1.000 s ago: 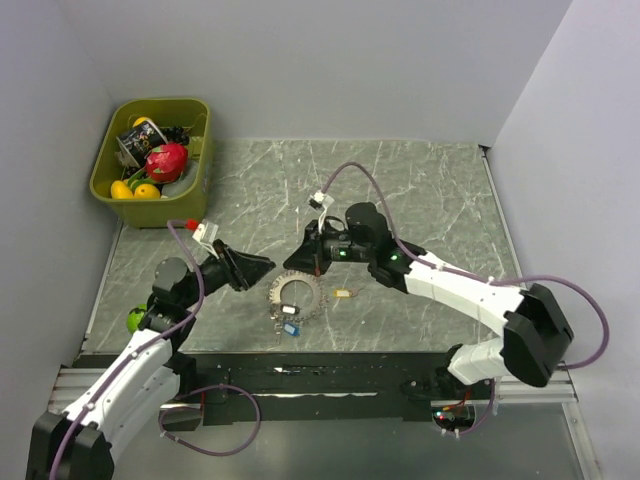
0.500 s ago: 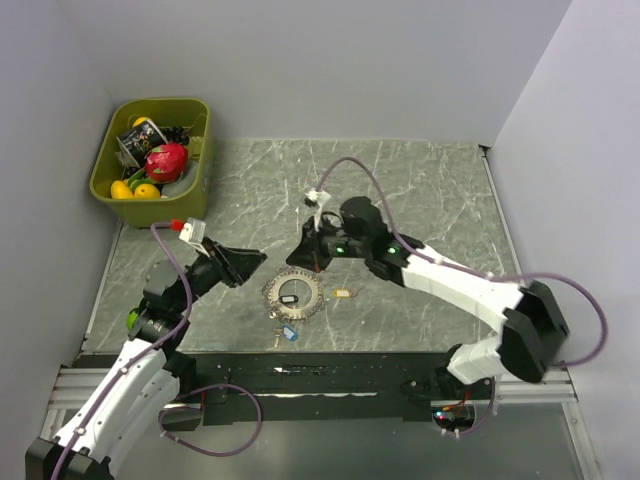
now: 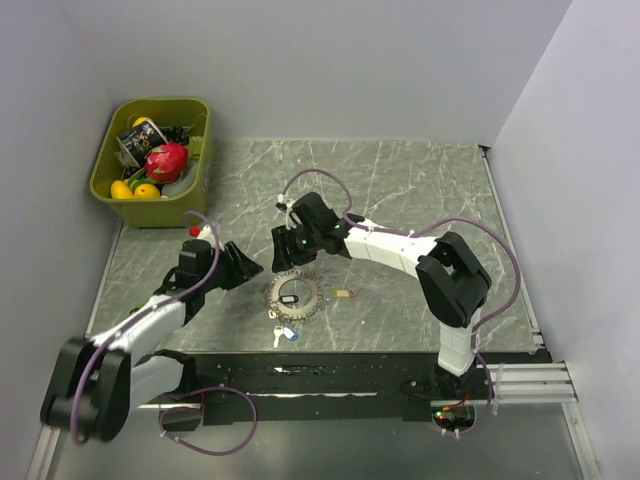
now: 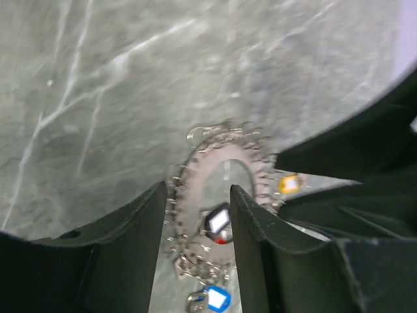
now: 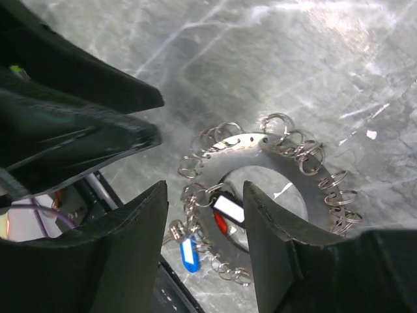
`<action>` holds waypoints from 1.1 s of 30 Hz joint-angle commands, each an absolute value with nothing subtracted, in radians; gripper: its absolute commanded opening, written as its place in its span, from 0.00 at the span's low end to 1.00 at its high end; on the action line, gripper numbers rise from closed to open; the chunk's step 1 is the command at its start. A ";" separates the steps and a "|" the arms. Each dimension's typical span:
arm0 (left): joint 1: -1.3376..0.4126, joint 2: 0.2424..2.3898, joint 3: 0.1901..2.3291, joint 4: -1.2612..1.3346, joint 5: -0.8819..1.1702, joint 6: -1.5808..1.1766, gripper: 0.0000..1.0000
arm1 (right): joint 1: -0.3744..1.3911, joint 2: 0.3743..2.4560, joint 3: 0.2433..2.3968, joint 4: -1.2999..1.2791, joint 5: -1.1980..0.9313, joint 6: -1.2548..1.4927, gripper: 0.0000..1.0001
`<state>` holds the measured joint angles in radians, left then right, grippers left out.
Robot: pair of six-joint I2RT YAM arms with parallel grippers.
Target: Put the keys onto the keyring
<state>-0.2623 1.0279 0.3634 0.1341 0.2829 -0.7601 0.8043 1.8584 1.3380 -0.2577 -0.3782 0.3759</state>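
Surface: grey marble table.
Right pincer: just released, clenched a second ago; now empty.
Left pincer: spread, empty.
Keyring: flat, close to both pincers.
Keys: white-red key inside the keyring hole, below right pincer; tan key beside, loose.
Meaning: probably one key delivered; tan key waits.

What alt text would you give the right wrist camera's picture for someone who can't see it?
A keyring edged with small metal loops lies flat on a grey marble table, seen between the open jaws of the right gripper. A white and red key sits in its hole, a blue key just outside.
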 commanded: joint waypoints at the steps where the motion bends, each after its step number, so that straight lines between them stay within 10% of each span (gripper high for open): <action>1: -0.245 1.173 0.433 0.248 0.385 -0.773 0.49 | 0.807 1.902 1.400 -0.270 -0.345 0.426 0.57; 33: -0.245 1.649 0.537 0.456 0.532 -0.778 0.38 | 0.739 2.066 1.338 -0.054 -0.417 0.537 0.41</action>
<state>-0.2424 1.6409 0.5438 0.4221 0.5137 -0.7719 0.7383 2.0403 1.3315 -0.0559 -0.4061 0.5404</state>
